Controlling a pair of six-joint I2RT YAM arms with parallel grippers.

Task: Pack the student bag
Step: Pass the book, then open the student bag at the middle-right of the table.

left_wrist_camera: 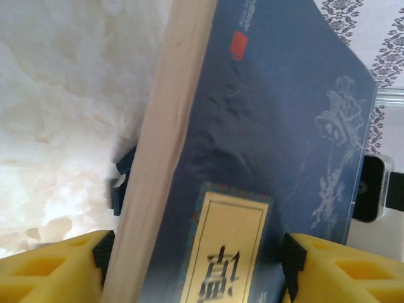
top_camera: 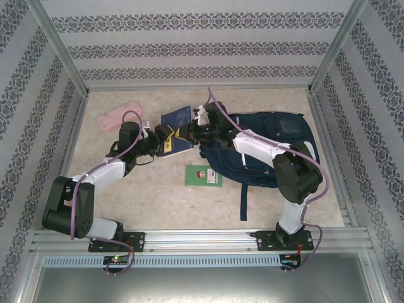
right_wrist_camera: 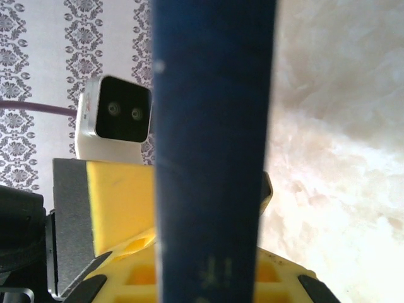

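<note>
Green book (top_camera: pixel 203 175) lies nr mid-table (top_camera: pixel 151 189). Behind it, L gripper (top_camera: pixel 166 137) is closing on tilted blue book (top_camera: pixel 177 120). R gripper (top_camera: pixel 193 134) grips book's edge. Student bag (top_camera: pixel 271 142) lies flat on R side, beside blue book. Pink case (top_camera: pixel 118 117) far L.

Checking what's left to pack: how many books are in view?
2: a blue book held up, left of the bag; a green book flat on the table. More may hide in the bag.
</note>
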